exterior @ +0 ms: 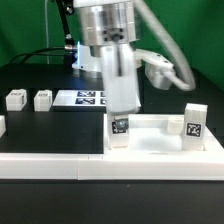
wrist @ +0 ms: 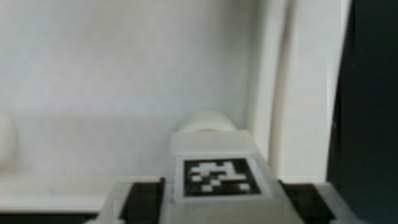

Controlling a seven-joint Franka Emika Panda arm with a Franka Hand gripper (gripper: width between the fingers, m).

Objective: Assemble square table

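Currently I am observing the gripper (exterior: 120, 116) reaching down from the upper centre of the exterior frame. Its fingers (wrist: 139, 200) are pinching the held leg post (exterior: 120, 130) from both sides. In the wrist view I am seeing a finger pressing against each flank of that post (wrist: 217, 168), with its black-and-white tag facing the camera between them. The post is standing upright.

I am seeing the square table slab (exterior: 160, 146) in the lower right of the exterior frame, lying flat on the black table (exterior: 50, 130). The held leg post is sitting over the slab's corner towards the exterior view's left. I cannot tell whether its foot is touching the slab or seated in a hole. In the wrist view the slab's white face (wrist: 107, 80) and raised rim (wrist: 285, 80) are filling the area behind the post.

A second leg post (exterior: 195, 122) is standing upright at the slab's end towards the exterior view's right, tag facing the camera. Two loose leg posts (exterior: 16, 98) (exterior: 42, 98) are resting at the left middle of the frame, well apart from the slab. The marker board (exterior: 88, 98) is lying just beside them, behind the gripper. A long white bar (exterior: 50, 166) is running along the lower edge of the frame, in front of the slab.
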